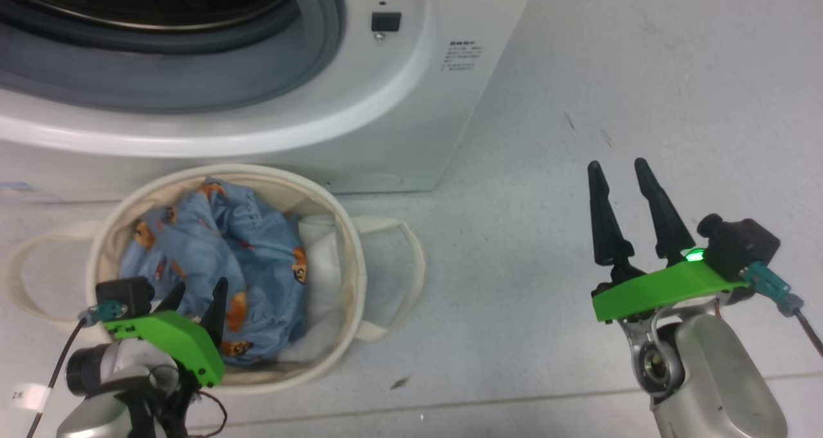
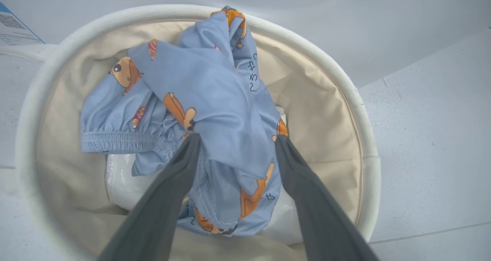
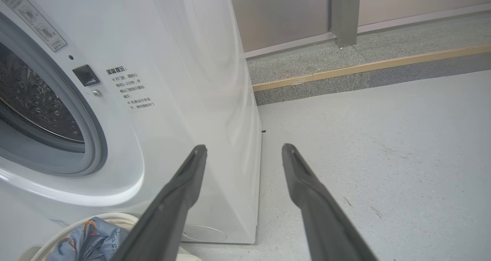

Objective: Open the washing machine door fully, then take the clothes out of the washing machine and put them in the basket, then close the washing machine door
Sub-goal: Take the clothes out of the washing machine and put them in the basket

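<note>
Clothes [image 1: 212,251] in basket [image 1: 257,170], before washing machine [image 1: 392,142]

Blue bear-print clothes [image 1: 212,258] lie crumpled inside the round cream basket [image 1: 357,277].

Bright, even light, faint shadows, wide-angle bending at picture edges.

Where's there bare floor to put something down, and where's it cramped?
Free: the grey floor right of the white washing machine, around the right gripper. Crowded: the round cream canvas basket, holding light blue bear-print clothes, left gripper above.
</note>
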